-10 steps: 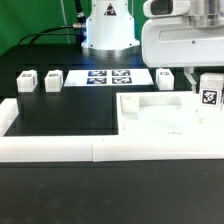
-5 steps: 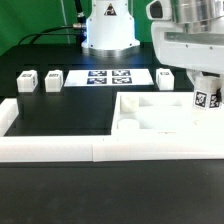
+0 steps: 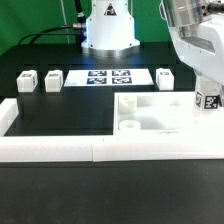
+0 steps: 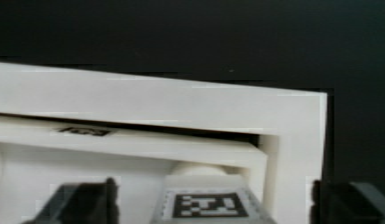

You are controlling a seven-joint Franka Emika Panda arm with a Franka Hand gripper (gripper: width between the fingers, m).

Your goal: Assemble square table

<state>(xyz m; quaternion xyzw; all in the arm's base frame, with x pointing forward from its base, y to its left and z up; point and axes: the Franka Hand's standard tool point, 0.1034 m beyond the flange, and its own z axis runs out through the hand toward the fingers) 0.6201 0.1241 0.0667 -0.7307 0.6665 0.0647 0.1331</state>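
Nearest me the tabletop (image 3: 160, 115) lies flat inside the border wall (image 3: 60, 150), with one leg post (image 3: 209, 101) upright at its near corner on the exterior view's right, so I judge one leg placed and three left. My pincer (image 4: 219, 203) straddles that post, jaws wide and gripping nothing, though the frame edge hides whether the post sits in its hole. Beyond the tabletop, three loose leg posts (image 3: 53, 79) stand beside the marker board (image 3: 107, 77).

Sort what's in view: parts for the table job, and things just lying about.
Job: tabletop; legs, and one at the tabletop.
Lying about: marker board; border wall.
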